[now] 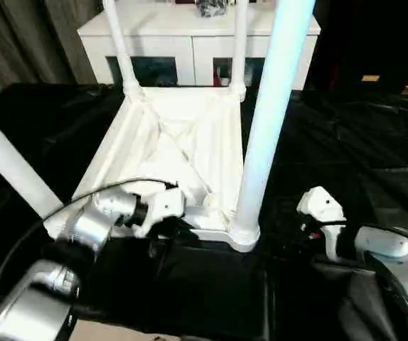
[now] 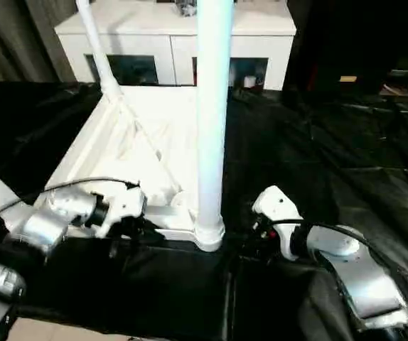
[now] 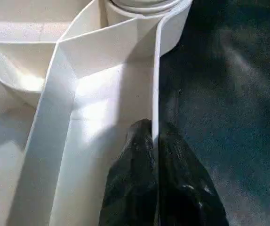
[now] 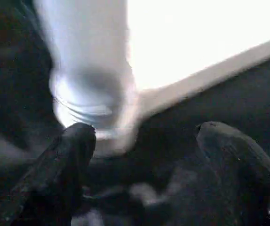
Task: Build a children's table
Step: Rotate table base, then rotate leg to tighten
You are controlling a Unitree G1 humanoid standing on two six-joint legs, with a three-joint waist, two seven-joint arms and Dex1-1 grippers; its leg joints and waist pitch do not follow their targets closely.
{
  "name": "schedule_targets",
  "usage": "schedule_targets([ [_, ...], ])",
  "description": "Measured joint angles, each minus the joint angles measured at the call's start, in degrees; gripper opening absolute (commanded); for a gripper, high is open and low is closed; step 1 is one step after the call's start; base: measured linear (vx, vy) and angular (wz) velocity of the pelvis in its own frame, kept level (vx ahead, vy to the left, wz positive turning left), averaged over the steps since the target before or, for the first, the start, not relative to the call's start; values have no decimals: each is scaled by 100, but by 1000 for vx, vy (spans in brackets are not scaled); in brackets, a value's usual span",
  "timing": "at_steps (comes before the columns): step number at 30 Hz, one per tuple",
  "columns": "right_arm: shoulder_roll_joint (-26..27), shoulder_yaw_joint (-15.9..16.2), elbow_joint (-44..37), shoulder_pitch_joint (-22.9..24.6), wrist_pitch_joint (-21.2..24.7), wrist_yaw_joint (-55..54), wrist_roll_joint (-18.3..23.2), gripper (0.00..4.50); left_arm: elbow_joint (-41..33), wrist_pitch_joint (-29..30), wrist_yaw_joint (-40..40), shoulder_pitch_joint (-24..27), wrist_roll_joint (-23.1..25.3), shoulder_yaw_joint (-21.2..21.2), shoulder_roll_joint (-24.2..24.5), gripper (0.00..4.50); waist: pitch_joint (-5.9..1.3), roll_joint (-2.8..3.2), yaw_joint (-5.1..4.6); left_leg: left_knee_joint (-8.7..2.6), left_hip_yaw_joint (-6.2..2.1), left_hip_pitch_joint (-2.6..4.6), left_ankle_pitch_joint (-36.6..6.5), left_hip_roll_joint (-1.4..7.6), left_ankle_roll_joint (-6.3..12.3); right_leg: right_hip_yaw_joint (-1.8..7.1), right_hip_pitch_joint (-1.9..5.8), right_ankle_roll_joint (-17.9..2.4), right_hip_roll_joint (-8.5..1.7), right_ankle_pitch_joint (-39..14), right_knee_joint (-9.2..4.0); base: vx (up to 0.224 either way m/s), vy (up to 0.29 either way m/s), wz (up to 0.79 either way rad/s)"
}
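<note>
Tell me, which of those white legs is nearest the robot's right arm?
The thick-looking leg standing in the tabletop's near right corner socket. The right gripper, fingers open, sits just beside its base; the other legs stand at the remaining corners.

One upturned tabletop (image 1: pixel 183 142) is seen on one black cloth (image 1: pixel 346 156). Four legs are counted standing in its corner sockets: one at the near right (image 1: pixel 271 121), one at the near left (image 1: pixel 8 167), one at the far left (image 1: pixel 119 42) and one at the far right (image 1: pixel 239 42). One white cabinet (image 1: pixel 190 32) is seen at the far side. Two grippers are counted, the left gripper (image 3: pixel 156 155) and the right gripper (image 4: pixel 144 155).
</note>
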Motion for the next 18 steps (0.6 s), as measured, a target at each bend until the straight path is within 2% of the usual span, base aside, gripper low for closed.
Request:
schedule_targets([
  [2,-87,-106,-106,154,161,252,279,442,-559,375,175,331,-10,36,-43,0,-4,2,-11,-5,4,12,-1,0,1,2,7,4,0,-3,-4,0,0,0],
  [4,-86,-105,-119,170,199,331,347,442,-679,556,264,405,-34,47,-73,0,-11,16,-16,-6,4,21,0,0,-1,0,9,16,0,-9,0,0,0,0],
  [8,-136,-85,-186,196,248,519,436,442,-1319,960,565,760,-35,69,-146,0,-6,9,-25,-24,0,25,1,0,-2,-3,4,54,0,-32,2,0,0,0],
  [10,-133,-5,-110,147,111,461,281,442,-1428,1047,617,811,-35,71,-159,0,-6,9,-29,-25,0,26,1,-1,-3,-2,-5,54,0,-32,2,0,0,0],
  [13,96,173,385,-229,-165,57,-178,442,-1599,1177,729,890,-4,81,-181,0,-7,10,-52,-22,0,20,2,-6,-4,-1,-22,54,-4,-32,-1,0,0,0],
  [18,358,363,708,-536,-200,-128,-276,442,-1913,1465,850,978,7,46,-256,0,-5,6,-32,-22,2,14,2,-6,-4,2,-23,51,-4,-30,-5,0,0,0],
])
